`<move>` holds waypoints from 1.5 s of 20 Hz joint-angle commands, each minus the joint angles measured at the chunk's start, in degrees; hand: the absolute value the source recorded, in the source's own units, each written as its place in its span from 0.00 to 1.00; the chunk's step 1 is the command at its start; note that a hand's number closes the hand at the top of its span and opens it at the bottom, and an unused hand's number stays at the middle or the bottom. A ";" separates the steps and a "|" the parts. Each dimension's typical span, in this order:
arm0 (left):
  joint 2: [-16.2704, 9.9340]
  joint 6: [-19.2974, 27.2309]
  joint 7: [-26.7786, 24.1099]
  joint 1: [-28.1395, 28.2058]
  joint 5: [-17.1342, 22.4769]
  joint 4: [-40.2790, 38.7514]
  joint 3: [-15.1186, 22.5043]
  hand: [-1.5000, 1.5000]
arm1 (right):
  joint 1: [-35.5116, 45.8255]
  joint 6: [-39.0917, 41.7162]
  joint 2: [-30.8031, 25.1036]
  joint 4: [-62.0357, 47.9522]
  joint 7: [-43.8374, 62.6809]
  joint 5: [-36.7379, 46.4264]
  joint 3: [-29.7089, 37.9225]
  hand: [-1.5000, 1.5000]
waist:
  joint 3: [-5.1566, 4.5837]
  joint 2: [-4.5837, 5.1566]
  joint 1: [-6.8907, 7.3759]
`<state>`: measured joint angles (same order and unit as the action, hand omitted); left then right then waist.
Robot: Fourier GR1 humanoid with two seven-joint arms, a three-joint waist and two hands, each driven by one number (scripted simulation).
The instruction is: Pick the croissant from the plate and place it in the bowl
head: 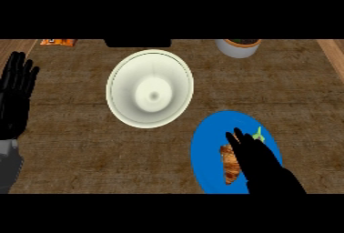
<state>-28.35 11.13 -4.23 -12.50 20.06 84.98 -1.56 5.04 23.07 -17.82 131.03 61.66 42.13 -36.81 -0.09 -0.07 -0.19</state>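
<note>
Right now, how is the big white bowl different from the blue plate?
The cream-white round bowl is deep and holds nothing; the flat blue plate carries the brown croissant. The bowl sits farther from the robot, the plate nearer and to the right. The black right hand is over the plate, while no hand is over the bowl; the left hand rests open at the left edge. Both sit on the brown counter.

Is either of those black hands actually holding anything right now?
No. The right hand hovers open over the croissant on the blue plate; the left hand rests open.
</note>
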 commanded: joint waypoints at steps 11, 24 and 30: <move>1.14 -3.62 0.25 1.54 -1.12 1.35 -3.53 0.50 | -4.56 2.60 1.09 -8.99 -5.63 0.88 9.19 0.00 | 0.10 0.05 0.19; 5.93 -5.00 0.95 -3.55 -6.71 -4.11 -5.84 0.50 | -8.16 -2.43 4.16 -15.68 -18.44 8.00 8.19 0.00 | 0.09 0.05 -0.04; 6.89 -4.37 5.45 -3.99 -7.97 0.31 -6.41 0.50 | -6.46 -1.73 5.71 -21.26 -20.47 9.13 10.41 0.00 | 0.10 0.04 0.06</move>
<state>-22.18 6.11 -1.83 -14.22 13.12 84.41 -7.58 -0.54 21.22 -12.76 110.79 42.18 49.94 -26.44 0.00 -0.01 -0.06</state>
